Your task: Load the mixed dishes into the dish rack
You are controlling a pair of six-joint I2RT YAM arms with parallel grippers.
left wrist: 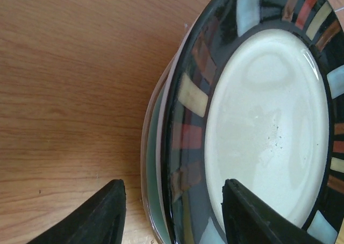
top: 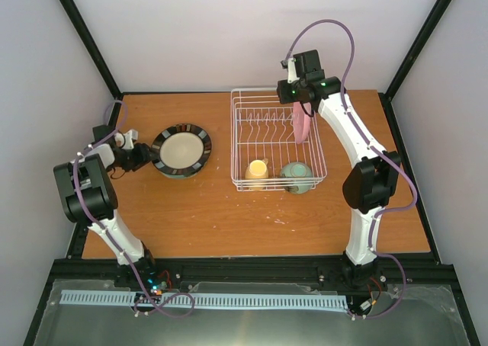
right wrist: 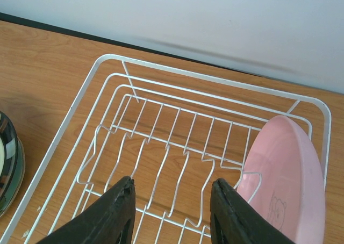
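The dark-rimmed plate (top: 181, 149) with a cream centre lies on the light teal plate at the table's left. My left gripper (top: 139, 157) is open at its left edge. In the left wrist view the gripper (left wrist: 174, 214) straddles the rim of the dark-rimmed plate (left wrist: 269, 131), with the teal plate's edge (left wrist: 153, 190) beneath. The white wire dish rack (top: 242, 132) holds the pink plate (top: 302, 125) upright, the pale yellow mug (top: 257, 168) and the mint green bowl (top: 296, 175). My right gripper (top: 300, 96) hangs open and empty above the rack (right wrist: 161, 83), beside the pink plate (right wrist: 285, 174).
The table is wooden (top: 229, 216), walled at the back and sides. The plate stack shows at the left edge of the right wrist view (right wrist: 8, 163). Several of the rack's prong slots (right wrist: 172, 152) left of the pink plate hold nothing.
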